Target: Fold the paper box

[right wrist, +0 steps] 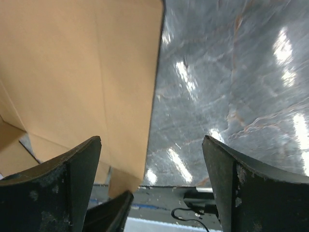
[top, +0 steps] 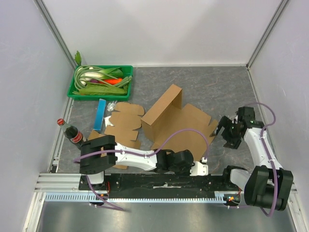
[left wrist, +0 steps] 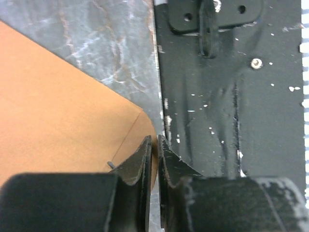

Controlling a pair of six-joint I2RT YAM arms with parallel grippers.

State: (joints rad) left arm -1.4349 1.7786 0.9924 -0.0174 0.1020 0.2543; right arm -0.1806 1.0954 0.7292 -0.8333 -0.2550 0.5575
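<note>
Brown cardboard box blank (top: 178,123) lies in the middle of the grey marbled table (top: 217,87), mostly flat, with one panel standing up at its far side. The left hand (left wrist: 153,138) is closed beside its near corner flap. The right hand (right wrist: 152,141) gapes wide over its right edge. Most folds look yet to be made.

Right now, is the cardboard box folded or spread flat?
Mostly spread: the box lies flat, one panel raised.

Mid-table paper box (top: 176,123), basket (top: 99,95) behind-left, bottle (top: 73,134) at left edge
</note>
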